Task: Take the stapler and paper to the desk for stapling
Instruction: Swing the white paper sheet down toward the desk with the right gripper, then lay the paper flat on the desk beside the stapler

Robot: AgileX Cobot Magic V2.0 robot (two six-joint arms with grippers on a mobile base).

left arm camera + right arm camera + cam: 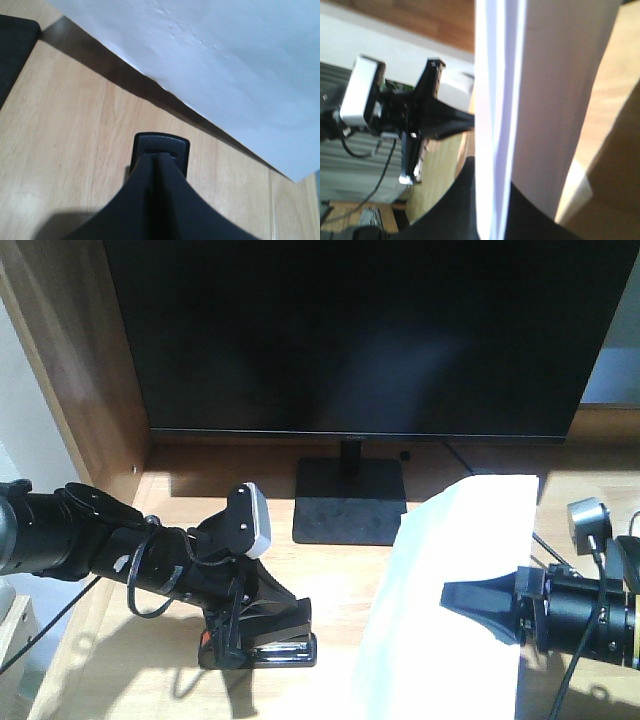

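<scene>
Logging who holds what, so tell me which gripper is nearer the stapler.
Left. The left gripper is shut on the stapler itself. The right gripper is off to the stapler's right, shut on the paper, with bare desk between them.

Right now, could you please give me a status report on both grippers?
Left gripper shut on the stapler, low on the desk. Right gripper shut on the paper, sheet held up. Monitor stand behind, not in the way.
</scene>
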